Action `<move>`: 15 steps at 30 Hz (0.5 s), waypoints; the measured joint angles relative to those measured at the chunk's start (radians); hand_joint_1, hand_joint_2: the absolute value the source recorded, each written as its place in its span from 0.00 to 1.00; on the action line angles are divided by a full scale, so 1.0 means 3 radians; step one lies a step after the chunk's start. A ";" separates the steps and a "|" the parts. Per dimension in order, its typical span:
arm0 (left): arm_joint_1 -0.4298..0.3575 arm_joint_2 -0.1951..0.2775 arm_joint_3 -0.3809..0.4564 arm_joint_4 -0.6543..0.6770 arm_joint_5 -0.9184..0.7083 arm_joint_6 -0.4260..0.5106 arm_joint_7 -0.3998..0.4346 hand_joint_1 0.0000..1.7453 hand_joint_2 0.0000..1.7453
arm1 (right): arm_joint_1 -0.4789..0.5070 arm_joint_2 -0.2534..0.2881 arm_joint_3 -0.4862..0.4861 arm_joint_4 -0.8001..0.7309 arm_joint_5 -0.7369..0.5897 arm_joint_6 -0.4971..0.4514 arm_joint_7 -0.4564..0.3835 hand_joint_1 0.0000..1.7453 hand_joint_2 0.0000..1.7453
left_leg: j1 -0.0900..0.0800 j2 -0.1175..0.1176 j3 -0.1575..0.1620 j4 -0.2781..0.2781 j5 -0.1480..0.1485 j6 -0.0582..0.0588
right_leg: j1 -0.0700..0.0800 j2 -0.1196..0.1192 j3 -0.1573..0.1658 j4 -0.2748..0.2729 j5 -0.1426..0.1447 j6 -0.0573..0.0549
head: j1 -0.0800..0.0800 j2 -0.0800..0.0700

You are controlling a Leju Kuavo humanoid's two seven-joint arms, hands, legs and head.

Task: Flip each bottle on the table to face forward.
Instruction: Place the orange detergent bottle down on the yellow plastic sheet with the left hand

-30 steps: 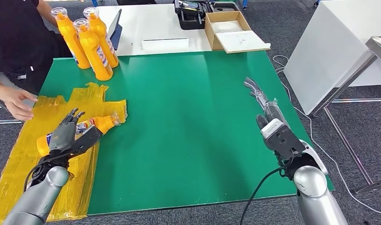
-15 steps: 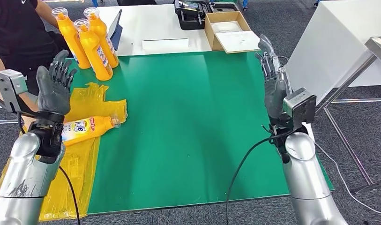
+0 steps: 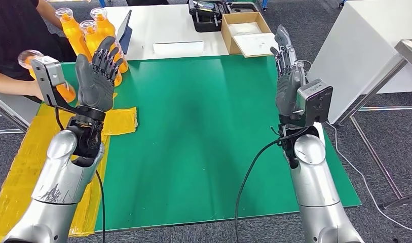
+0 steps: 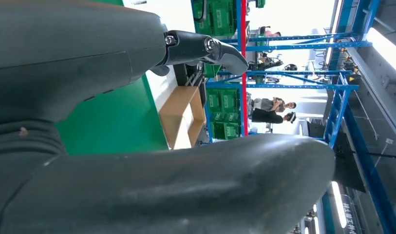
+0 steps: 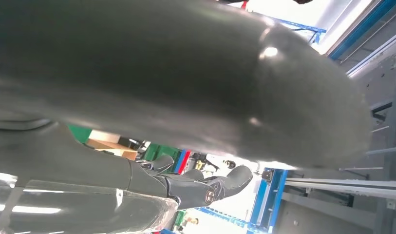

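Above the green counter (image 3: 193,126), the left robot hand (image 3: 97,76) is raised upright with its fingers spread and nothing in it, its palm turned toward the middle of the scene. The right robot hand (image 3: 287,76) stands raised in the same way over the counter's right side, fingers extended and apart, likewise holding nothing. Behind the left robot hand, at the far left corner of the counter, orange bottles (image 3: 87,33) with clear caps stand upright in a tight group, partly hidden by the fingers. Just to the left of them, a person's hand holds another orange bottle (image 3: 67,92) at the counter's edge; how this bottle is turned cannot be told, since the wrist camera box covers much of it. A person in a dark top (image 3: 16,35) stands at that far left corner, one forearm reaching toward the held bottle. A yellow plastic sheet (image 3: 21,167) lies crumpled along the counter's left side and hangs over the near edge. Beyond the green surface sits a white table (image 3: 168,25) carrying an open cardboard box (image 3: 249,33) and a dark tool case (image 3: 209,15). In the left wrist view the thumb (image 4: 205,48) points out past blue shelving (image 4: 342,97) with green crates.
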 joint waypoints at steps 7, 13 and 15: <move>-0.0060 -0.0178 -0.0054 0.0009 -0.0234 -0.0055 0.0054 0.00 0.00 | 0.0072 0.0024 -0.0055 -0.0077 0.0275 -0.0115 0.0156 0.00 0.00 | 0.0000 0.0005 0.0000 0.0000 0.0000 0.0000 | 0.0000 0.0001 0.0000 0.0000 0.0001 0.0001 | 0.0000 0.0000; -0.0070 -0.0250 -0.0055 0.0010 -0.0426 -0.0226 0.0089 0.00 0.00 | 0.0157 0.0038 -0.0107 -0.0178 0.0474 -0.0092 0.0231 0.00 0.00 | 0.0001 0.0005 0.0000 0.0000 0.0000 0.0000 | 0.0000 0.0001 0.0000 0.0000 0.0001 0.0001 | 0.0000 0.0000; -0.0077 -0.0266 -0.0055 0.0011 -0.0491 -0.0272 0.0096 0.00 0.00 | 0.0176 0.0040 -0.0128 -0.0204 0.0503 -0.0050 0.0246 0.00 0.00 | 0.0001 0.0005 0.0000 0.0000 0.0000 0.0000 | 0.0000 0.0001 -0.0001 0.0000 0.0001 0.0001 | 0.0000 0.0000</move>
